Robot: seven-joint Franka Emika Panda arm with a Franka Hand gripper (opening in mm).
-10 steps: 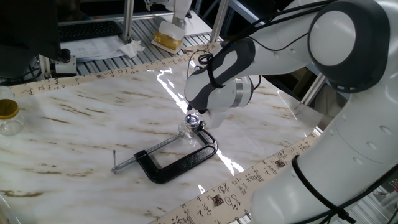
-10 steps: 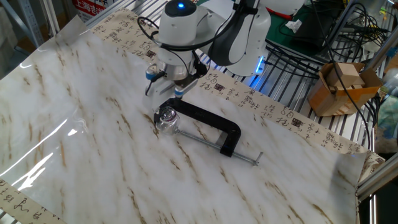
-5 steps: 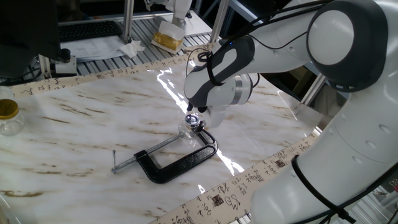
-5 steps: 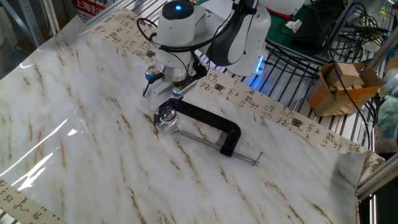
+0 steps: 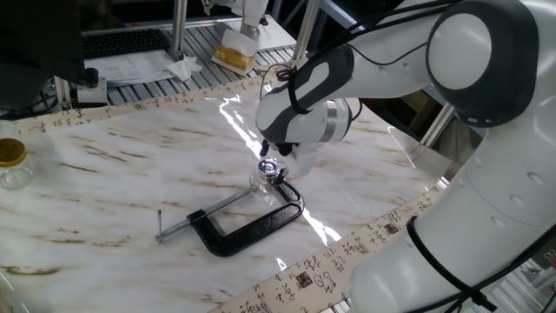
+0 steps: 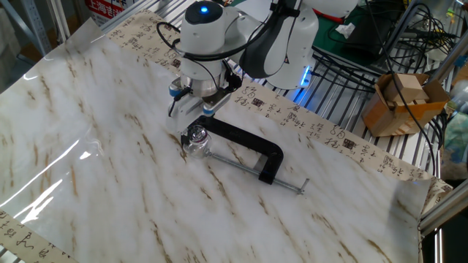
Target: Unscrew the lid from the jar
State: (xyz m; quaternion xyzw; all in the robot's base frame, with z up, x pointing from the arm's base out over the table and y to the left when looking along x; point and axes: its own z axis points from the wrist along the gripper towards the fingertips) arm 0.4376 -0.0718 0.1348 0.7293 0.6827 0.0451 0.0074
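We see the jar (image 6: pixel 196 142), a very small clear vessel, standing on the marbled table (image 6: pixel 110 161) just beside the jaw end of the black C-clamp (image 6: pixel 248 148); whether it touches the clamp we cannot tell. The lid (image 6: pixel 195 134) sits on top of it, a tiny round cap that glints with bright reflections. We cannot make out anything inside the jar; its glassy wall shows only the pale surface beneath. In one fixed view the lid (image 5: pixel 270 168) shows as a shiny spot on the jar (image 5: pixel 263 179), close under the arm.

The gripper (image 6: pixel 189 102) hangs just above the jar, its two blue-tipped fingers (image 6: pixel 208 111) spread apart and holding nothing, with open space between the tips and the lid. In one fixed view the gripper (image 5: pixel 276 155) is mostly hidden by the white, rounded wrist housing.

The clamp (image 5: pixel 252 228) is a matte black C-shaped frame with a thin steel screw rod running out to a small crossbar handle. The table (image 5: pixel 113 191) has a glossy white top veined in brown, edged by a band printed with dark characters. At the far left edge of that view stands a larger clear jar (image 5: pixel 12 167) with a yellow-gold lid, well apart from the clamp; its contents we cannot tell.
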